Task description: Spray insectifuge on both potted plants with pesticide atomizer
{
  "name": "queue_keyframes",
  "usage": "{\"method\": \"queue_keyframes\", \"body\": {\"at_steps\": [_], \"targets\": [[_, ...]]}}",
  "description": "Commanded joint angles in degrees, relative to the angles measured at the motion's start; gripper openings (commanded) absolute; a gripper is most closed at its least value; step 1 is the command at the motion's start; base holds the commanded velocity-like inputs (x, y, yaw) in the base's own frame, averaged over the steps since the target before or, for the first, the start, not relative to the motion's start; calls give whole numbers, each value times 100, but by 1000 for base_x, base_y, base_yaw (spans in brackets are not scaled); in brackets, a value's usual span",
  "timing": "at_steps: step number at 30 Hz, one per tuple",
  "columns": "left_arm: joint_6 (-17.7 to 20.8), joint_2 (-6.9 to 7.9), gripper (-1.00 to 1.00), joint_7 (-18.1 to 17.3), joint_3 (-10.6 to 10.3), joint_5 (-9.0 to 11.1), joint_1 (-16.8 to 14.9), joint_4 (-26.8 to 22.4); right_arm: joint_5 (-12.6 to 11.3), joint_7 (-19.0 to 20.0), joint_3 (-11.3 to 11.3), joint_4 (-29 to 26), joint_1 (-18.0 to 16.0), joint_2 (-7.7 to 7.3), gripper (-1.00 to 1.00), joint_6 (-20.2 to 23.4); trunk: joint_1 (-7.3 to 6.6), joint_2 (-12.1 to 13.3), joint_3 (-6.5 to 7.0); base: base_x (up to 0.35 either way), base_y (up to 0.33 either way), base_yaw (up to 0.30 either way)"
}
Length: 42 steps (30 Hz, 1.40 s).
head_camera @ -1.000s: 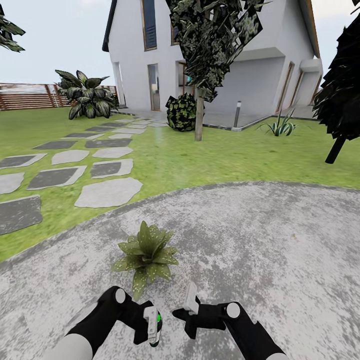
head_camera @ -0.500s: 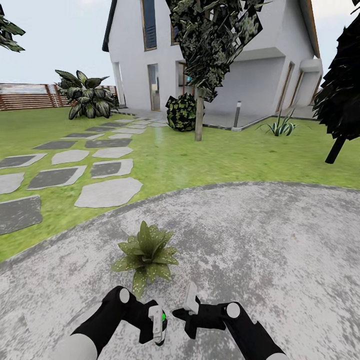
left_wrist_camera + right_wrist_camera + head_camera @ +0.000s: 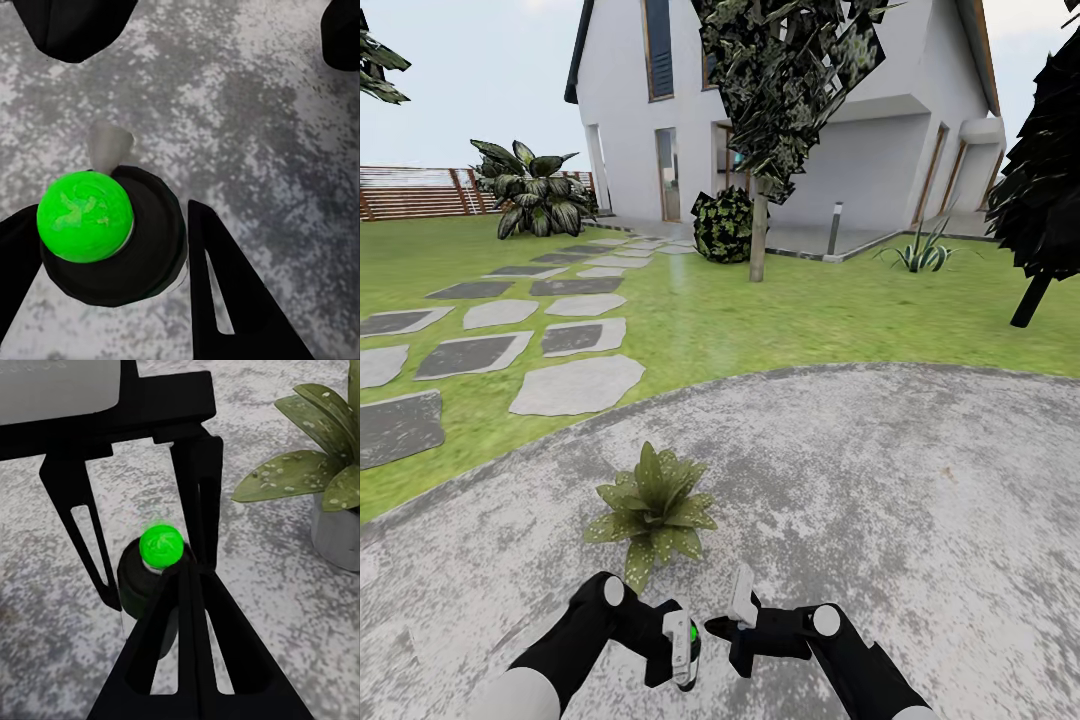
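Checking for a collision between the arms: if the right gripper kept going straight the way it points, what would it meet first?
Probably the dark bottle with the bright green cap held between the left gripper's black fingers, just ahead of the right gripper; depth is uncertain.

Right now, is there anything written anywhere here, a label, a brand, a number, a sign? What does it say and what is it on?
No readable text in any view.
Pesticide atomizer, held between the fingers of the left pincer: its pale side patch is too small and blurred to read, and its green top bears a faint mottled pattern, no letters.
House: no number or sign visible.
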Motion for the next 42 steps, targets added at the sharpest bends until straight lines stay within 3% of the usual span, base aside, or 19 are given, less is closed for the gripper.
{"method": "queue_keyframes", "body": {"at_steps": [1,8,42], "targets": [[-52,-8,-100,-5,4,-42,-2,-6,54,4,-7,-6,-2,2,-100,-34,-1,-2,-5,0,0,0],[-45,-41,-100,-8,29,-40,-2,-184,54,1,-7,-6,-2,2,-100,-34,-1,-2,-5,0,0,0],[-45,-134,-100,-20,37,-43,16,-145,54,-5,-7,3,-2,2,-100,-34,-1,-2,-5,0,0,0]]}}
